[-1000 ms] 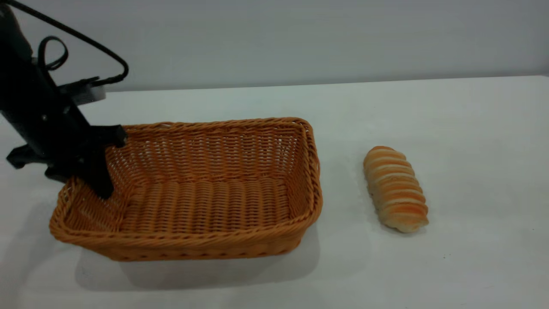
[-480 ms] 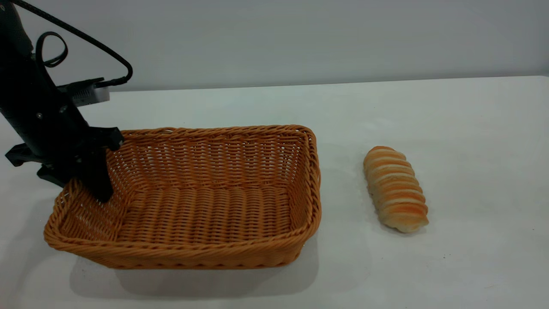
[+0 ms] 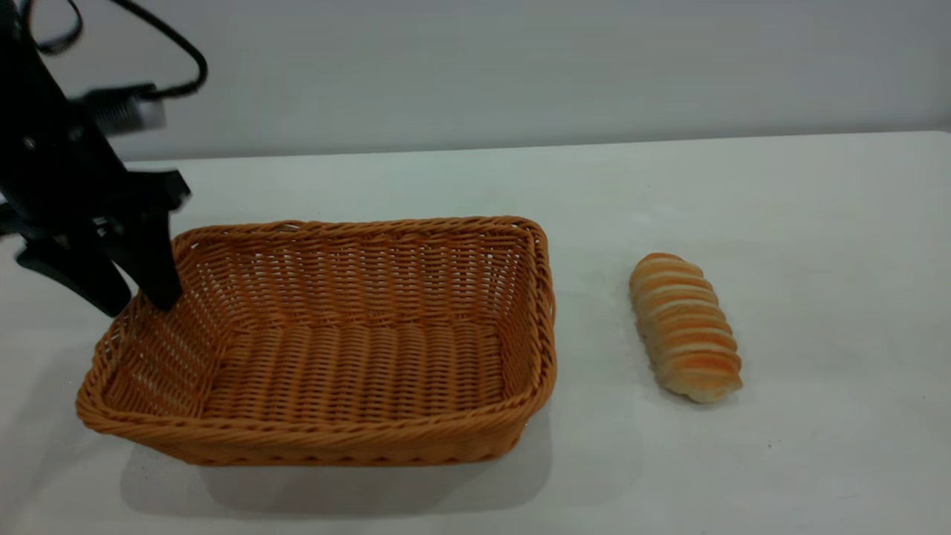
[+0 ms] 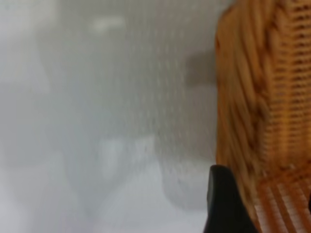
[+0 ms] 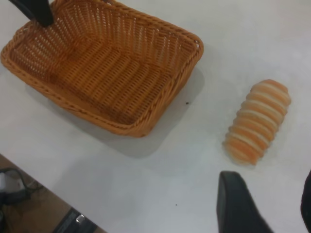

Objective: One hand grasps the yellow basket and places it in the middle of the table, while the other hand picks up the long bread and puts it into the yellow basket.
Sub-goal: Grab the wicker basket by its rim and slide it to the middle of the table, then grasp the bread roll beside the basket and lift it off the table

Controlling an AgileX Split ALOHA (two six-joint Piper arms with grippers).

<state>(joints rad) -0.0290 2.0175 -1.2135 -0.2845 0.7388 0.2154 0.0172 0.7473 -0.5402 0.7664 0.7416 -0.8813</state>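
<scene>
The yellow basket [image 3: 334, 435] rests flat on the white table [image 3: 817, 223], left of centre, with nothing in it. My left gripper [image 3: 140, 305] hangs open just above its far-left corner, one finger outside the braided rim and one inside, clear of the weave. In the left wrist view the rim [image 4: 243, 121] runs beside one dark finger [image 4: 221, 199]. The long bread [image 3: 685, 327] lies on the table to the right of the basket. My right gripper [image 5: 272, 208] is open above the table, short of the bread [image 5: 257, 121]; it is outside the exterior view.
A plain grey wall stands behind the table. The right wrist view shows the table's edge with a floor and cables [image 5: 14, 187] beyond it, on the basket's [image 5: 121, 128] side. Bare tabletop lies between basket and bread.
The basket settled down flat and slightly towards the camera, then stayed still. My left gripper let go of its rim, opened and rose. The bread has not moved.
</scene>
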